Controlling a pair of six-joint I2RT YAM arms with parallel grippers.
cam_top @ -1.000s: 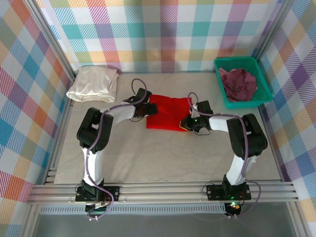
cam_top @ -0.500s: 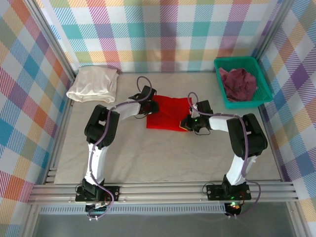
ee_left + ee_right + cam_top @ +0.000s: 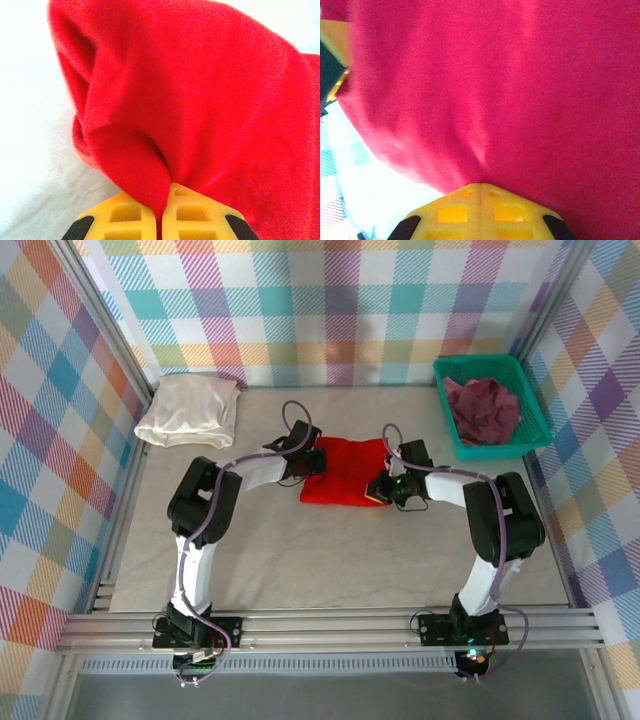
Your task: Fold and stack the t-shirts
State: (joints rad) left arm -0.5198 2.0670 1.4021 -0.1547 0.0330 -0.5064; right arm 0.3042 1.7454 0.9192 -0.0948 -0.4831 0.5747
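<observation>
Clamping the red t-shirt (image 3: pixel 345 472) at its 9 o'clock edge in the closed left pincer (image 3: pixel 162 197) and at 3 o'clock in the closed right pincer (image 3: pixel 481 188).

The red t-shirt (image 3: pixel 345 472) is bunched at centre; the cream-white t-shirt (image 3: pixel 190 410) is laid folded at 10 o'clock; the maroon t-shirt (image 3: pixel 482 410) is heaped in a basket (image 3: pixel 500 448) at 2 o'clock.

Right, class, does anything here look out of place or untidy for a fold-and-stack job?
The maroon-purple t-shirt lies crumpled in the green basket, far right. The cream-white t-shirt sits apart in the far left corner. The red t-shirt, pinched by the left gripper and right gripper, is bunched beside the left one.
</observation>
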